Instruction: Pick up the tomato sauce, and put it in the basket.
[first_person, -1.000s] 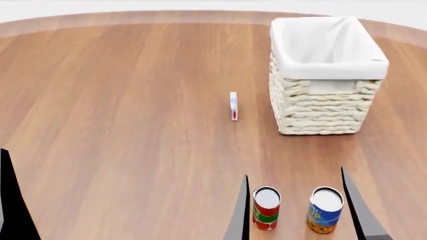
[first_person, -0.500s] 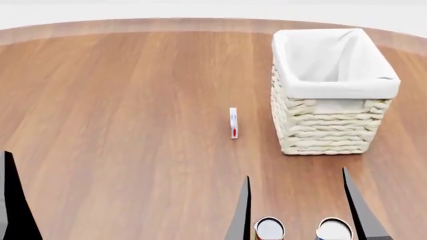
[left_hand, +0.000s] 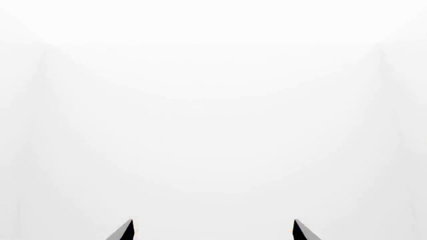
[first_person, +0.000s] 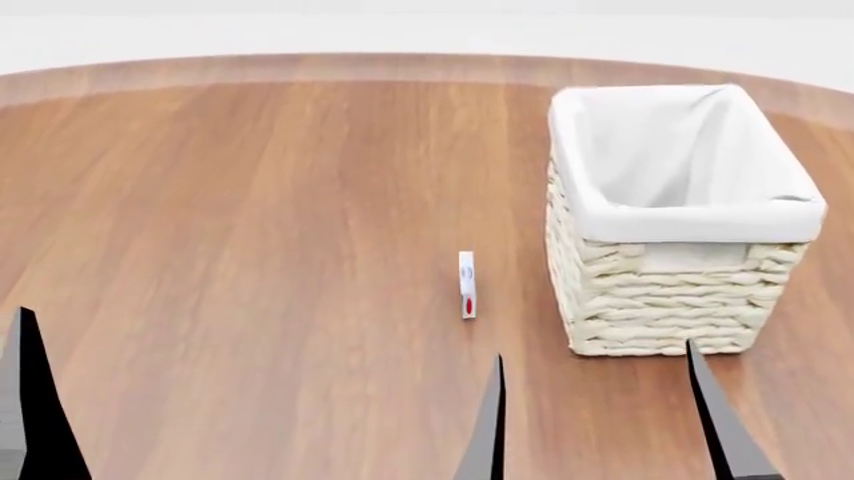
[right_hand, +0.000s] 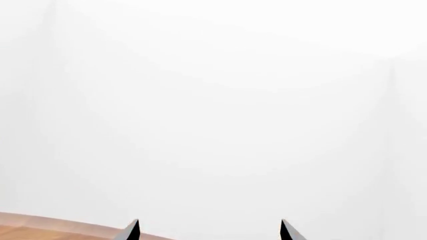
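Two dark pointed fingertips of the right gripper (first_person: 594, 420) stand spread apart at the head view's lower edge, nothing between them. Only one dark finger of the left gripper (left_hand: 212, 231) shows there, but its wrist view shows both tips parted. Beneath them spreads the round brown wooden table (first_person: 240, 220), white room beyond. A small white-and-red upright object (first_person: 467, 285), perhaps a tube, stands beside the rectangular cream wicker basket (first_person: 667, 300) with white liner. No tomato sauce can is in view.
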